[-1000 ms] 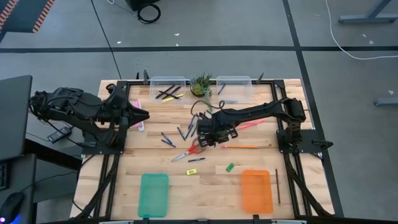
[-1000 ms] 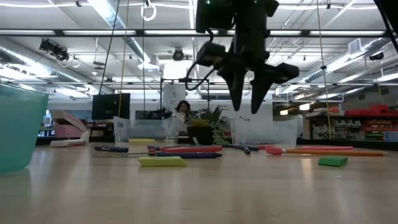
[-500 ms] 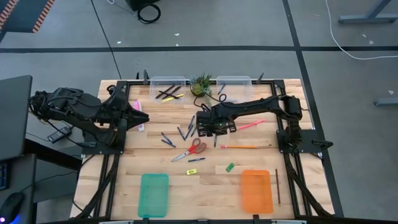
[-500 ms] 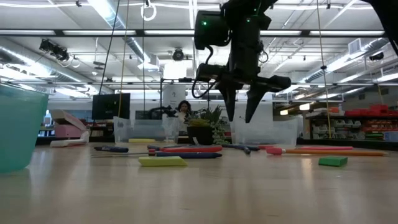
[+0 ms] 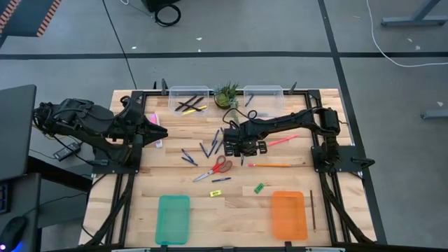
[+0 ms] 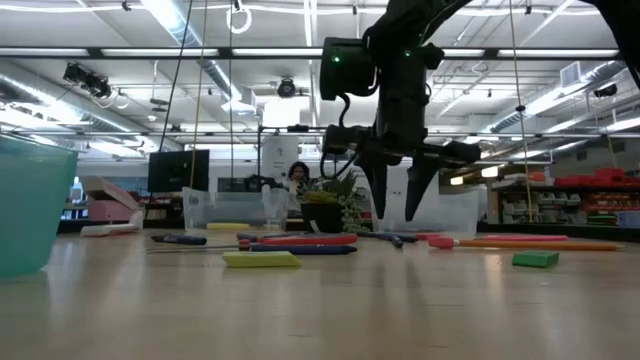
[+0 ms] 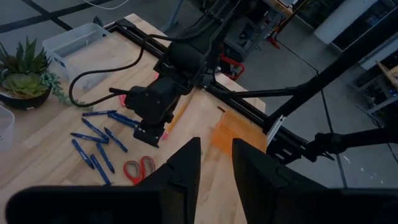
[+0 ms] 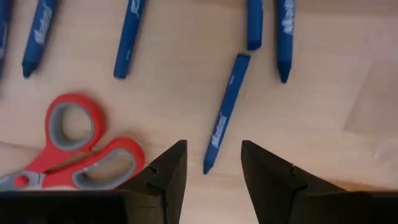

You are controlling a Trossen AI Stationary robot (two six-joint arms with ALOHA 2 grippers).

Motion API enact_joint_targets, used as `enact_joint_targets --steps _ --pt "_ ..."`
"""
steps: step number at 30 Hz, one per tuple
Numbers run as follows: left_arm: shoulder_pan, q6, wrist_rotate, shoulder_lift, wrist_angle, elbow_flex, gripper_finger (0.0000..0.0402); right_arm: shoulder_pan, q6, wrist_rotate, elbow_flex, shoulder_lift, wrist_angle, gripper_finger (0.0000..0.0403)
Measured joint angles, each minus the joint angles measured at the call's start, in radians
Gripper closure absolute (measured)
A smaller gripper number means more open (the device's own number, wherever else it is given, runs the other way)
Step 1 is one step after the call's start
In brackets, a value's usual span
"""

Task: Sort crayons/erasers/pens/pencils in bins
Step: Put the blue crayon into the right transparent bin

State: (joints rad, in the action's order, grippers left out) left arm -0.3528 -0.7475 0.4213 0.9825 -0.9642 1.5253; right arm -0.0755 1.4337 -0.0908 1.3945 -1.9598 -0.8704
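Note:
Several blue pens (image 5: 212, 145) lie loose near the table's middle. My right gripper (image 6: 396, 214) hangs open just above them, fingers pointing down. In the right wrist view one blue pen (image 8: 222, 115) lies on the wood just ahead of the gap between my fingers, which touch nothing. Dark and yellow pencils (image 5: 187, 105) lie in the left clear bin (image 5: 189, 91). A green eraser (image 5: 259, 187) and a yellow eraser (image 5: 215, 192) rest flat nearer the front. My left gripper (image 7: 216, 163) waits open, raised at the table's left edge.
Red-handled scissors (image 5: 218, 168) lie beside the right gripper. An orange pencil (image 5: 269, 166) and a pink stick (image 5: 281, 141) lie to its right. A potted plant (image 5: 226, 94) stands between two clear bins at the back. A teal tray (image 5: 173, 218) and an orange tray (image 5: 289, 215) sit at the front.
My right gripper has sunk toward the table and shifted a little toward the far edge, off the scissors' handles, rolling its wrist somewhat. Its fingers have stayed open.

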Motion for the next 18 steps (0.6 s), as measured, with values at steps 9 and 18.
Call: enact_joint_targets --steps 9,18 --pt "0.0 -0.005 0.0 0.0 0.001 0.0 0.0303 0.007 0.087 0.046 -0.055 0.0 0.076 0.025" --pt "0.0 -0.033 0.0 0.0 0.002 0.0 0.0306 0.007 0.084 0.073 -0.09 0.0 0.119 0.0285"
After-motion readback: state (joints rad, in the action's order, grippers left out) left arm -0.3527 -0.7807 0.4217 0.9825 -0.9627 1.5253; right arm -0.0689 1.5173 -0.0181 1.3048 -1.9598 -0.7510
